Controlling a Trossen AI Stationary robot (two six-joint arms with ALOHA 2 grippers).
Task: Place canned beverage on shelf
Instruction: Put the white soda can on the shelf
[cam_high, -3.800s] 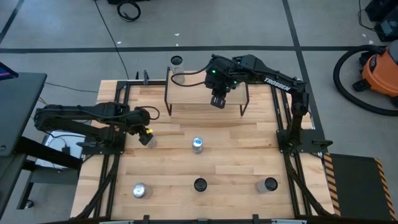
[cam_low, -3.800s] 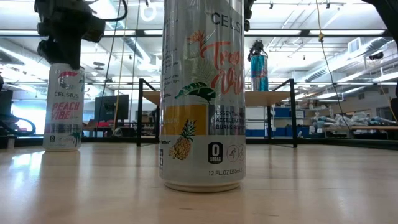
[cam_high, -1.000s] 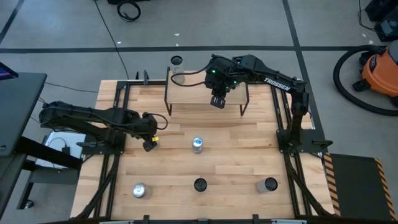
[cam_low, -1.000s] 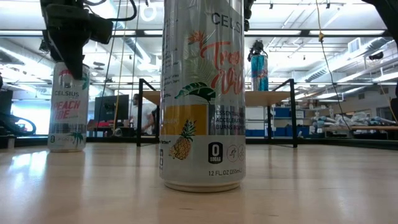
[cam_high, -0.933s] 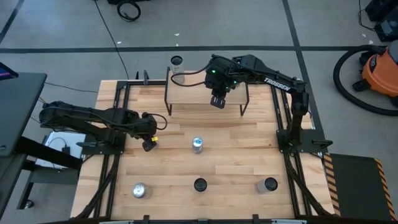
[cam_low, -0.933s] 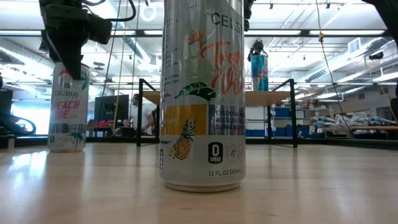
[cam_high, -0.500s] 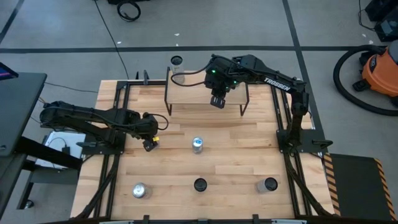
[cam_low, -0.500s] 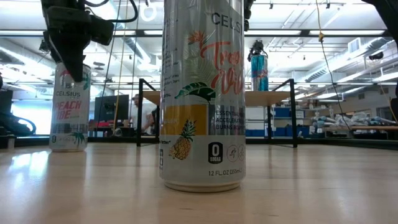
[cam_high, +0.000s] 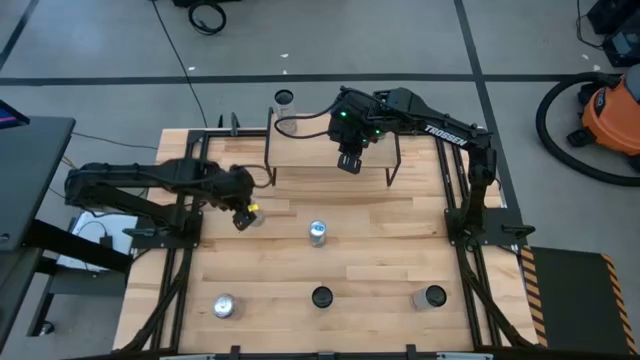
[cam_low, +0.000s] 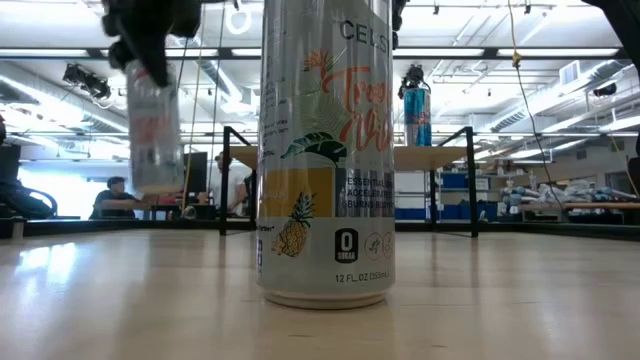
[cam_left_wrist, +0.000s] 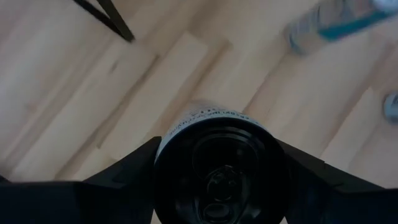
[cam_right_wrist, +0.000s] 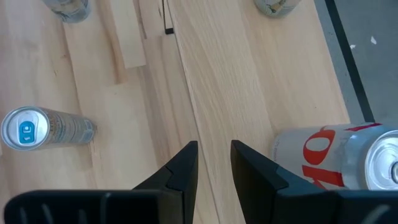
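My left gripper (cam_high: 243, 212) is shut on a pale "Peach Vibe" can (cam_low: 155, 130) and holds it above the table's left half, left of and nearer than the shelf (cam_high: 300, 150). In the left wrist view the can's dark top (cam_left_wrist: 217, 168) fills the space between the fingers. The shelf, a wooden plank on thin black legs (cam_low: 440, 155), stands at the table's far middle and bears a blue can (cam_low: 417, 110). Above the shelf my right gripper (cam_high: 349, 163) hangs shut on nothing, fingertips nearly together (cam_right_wrist: 214, 168). My left gripper pinches the can's upper side wall (cam_left_wrist: 205, 121) between its two fingers (cam_left_wrist: 127, 171), one on each side just below the rim. The fingers come from above, slanting down. The can hangs below them about upright, its bottom (cam_low: 152, 185) clear of the table.
Several more cans stand on the table: a blue-topped one in the middle (cam_high: 318, 232) and three along the near edge (cam_high: 222, 306) (cam_high: 322, 297) (cam_high: 433, 297). The middle near one fills the low view (cam_low: 325, 150). A red-and-white can (cam_right_wrist: 336, 165) stands close beside my right gripper.
My left gripper has closed a little on the can, then risen and gone toward the table's far edge and the shelf. The can, which stood on the table, is now lifted clear and has moved with the gripper.
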